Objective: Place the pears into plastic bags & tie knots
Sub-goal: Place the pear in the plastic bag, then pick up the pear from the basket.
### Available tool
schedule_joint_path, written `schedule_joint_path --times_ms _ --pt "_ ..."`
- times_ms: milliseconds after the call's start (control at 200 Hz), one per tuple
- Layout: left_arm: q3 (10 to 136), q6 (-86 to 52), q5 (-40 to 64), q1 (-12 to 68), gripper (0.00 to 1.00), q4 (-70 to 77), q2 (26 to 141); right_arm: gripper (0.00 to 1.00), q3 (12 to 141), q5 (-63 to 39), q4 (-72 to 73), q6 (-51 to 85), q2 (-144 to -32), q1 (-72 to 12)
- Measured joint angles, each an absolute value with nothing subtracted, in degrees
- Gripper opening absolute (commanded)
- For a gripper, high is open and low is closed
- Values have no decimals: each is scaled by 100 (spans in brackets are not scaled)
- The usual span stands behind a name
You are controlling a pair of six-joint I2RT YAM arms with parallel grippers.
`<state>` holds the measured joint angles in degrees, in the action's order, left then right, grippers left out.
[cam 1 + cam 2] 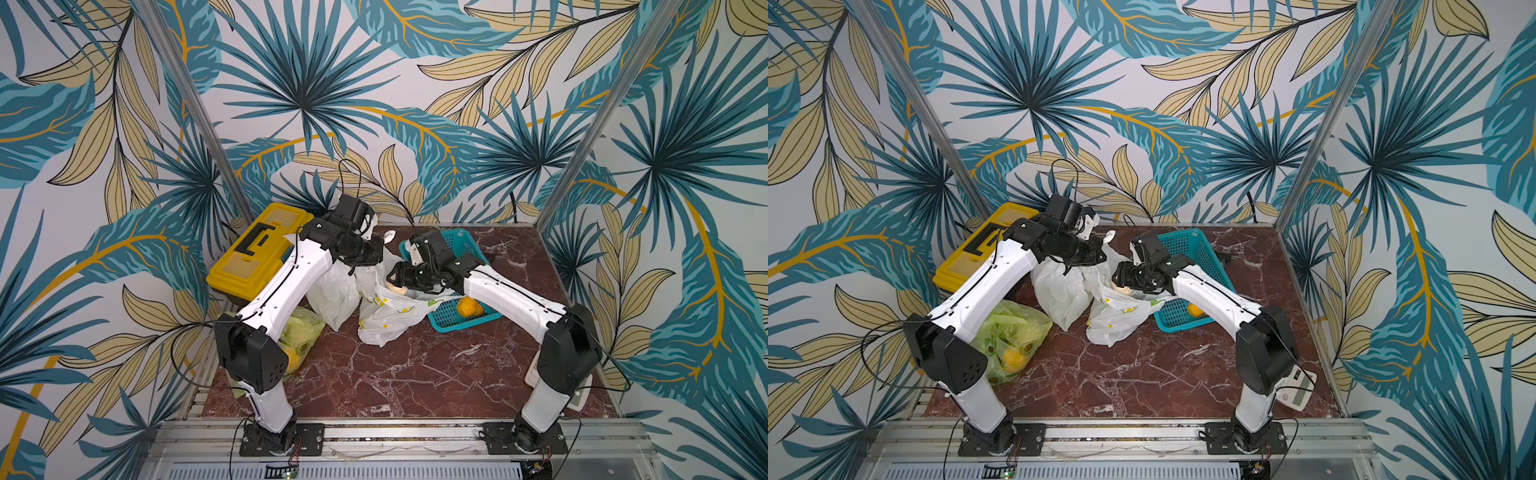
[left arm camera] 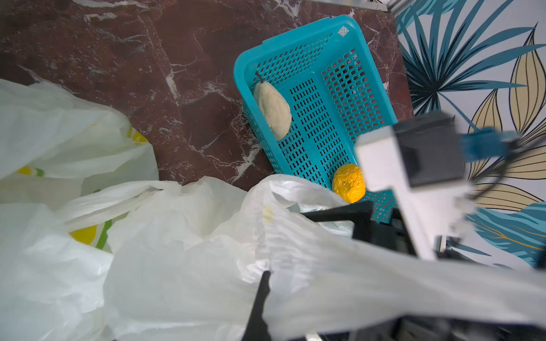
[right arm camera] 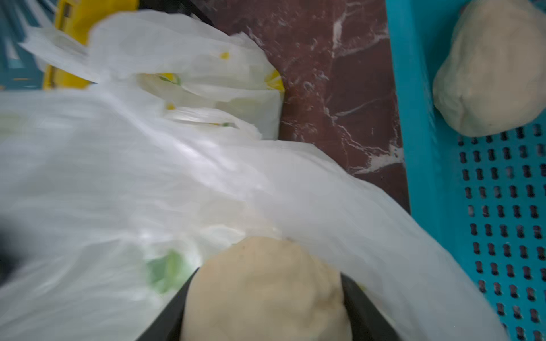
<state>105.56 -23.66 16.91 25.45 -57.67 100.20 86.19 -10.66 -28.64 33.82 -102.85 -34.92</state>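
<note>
My left gripper is shut on the rim of the white lemon-print bag and holds it up. Just over that bag's mouth my right gripper is shut on a cream pear. The teal basket holds another cream pear and an orange fruit. A plain white bag stands at the left. The lime-green bag holds fruit.
A yellow toolbox sits at the back left, by the left arm. A small white calculator lies at the front right, behind the right arm's elbow. Patterned walls and metal posts enclose the marble tabletop.
</note>
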Motion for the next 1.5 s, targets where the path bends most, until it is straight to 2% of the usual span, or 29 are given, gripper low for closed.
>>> schedule_joint_path --times_ms 115,260,491,676,971,1061,1171,1227,1377,1502 --pt "10519 -2368 1675 2523 0 -5769 10020 83 8709 -858 -3162 3124 -10217 -3562" --pt "10403 -2362 1496 2480 0 -5745 10027 86 9050 -792 -3485 2818 -9631 -3481" --pt "9778 -2390 1164 2248 0 -5636 10040 85 9319 -403 -3529 2657 -9056 -2377" --pt "9026 -2458 1022 1885 0 -5507 9590 84 9203 -110 -3345 2740 -10014 -1597" --pt "8626 -2582 1125 1688 0 -5365 8890 84 10178 -578 -3225 2766 -12339 -1933" --pt "8626 -2622 1190 1734 0 -5328 8875 79 10628 -563 -3251 2794 -12842 -2040" --pt "8626 -2650 1245 1822 0 -5325 8875 55 11080 -515 -3301 2692 -13301 -2056" --pt "8626 -2655 1278 1881 0 -5323 8875 49 11185 -429 -3328 2679 -13312 -2056" --pt "8630 -2652 1302 1966 0 -5319 8875 43 10554 -204 -3446 2517 -12720 -2040" --pt "8755 -2652 1310 1981 0 -5336 8899 43 9607 -233 -3638 2423 -11308 -2021"
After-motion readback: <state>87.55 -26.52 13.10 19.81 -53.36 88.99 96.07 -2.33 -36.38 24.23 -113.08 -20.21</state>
